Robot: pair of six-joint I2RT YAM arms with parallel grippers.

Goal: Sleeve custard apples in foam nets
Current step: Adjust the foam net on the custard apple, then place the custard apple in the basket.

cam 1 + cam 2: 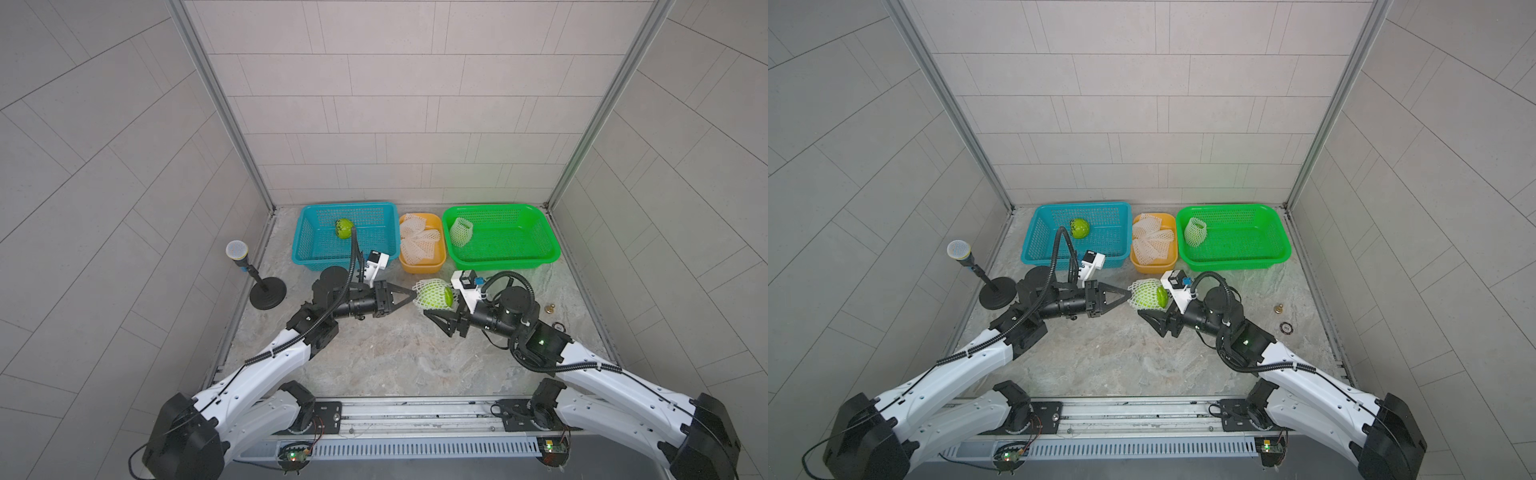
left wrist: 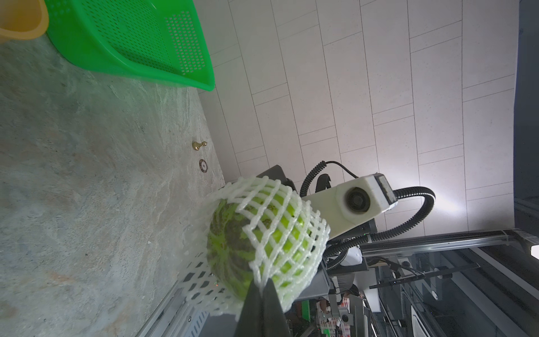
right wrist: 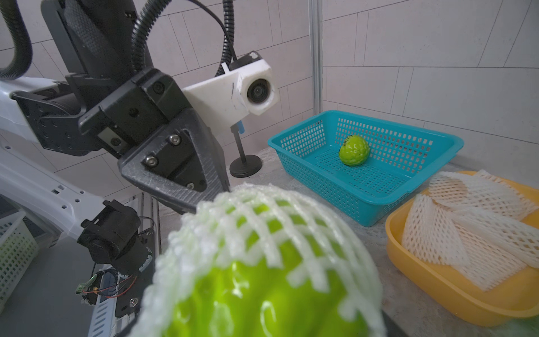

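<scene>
foam net [image 2: 280, 210] edge pinched, custard apple [image 2: 230, 245] gripped

Blur / occlusion
Netted fruit [image 3: 262, 277] blurred and edge-cropped in right wrist view; in a top view it hides one right gripper [image 1: 433, 300] jaw; brass bit [image 1: 549, 309], mid-right, too small to ID.

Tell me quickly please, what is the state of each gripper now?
Left gripper: shut, pinching the edge of the foam net.
Right gripper: closed on the custard apple, holding it.
</scene>
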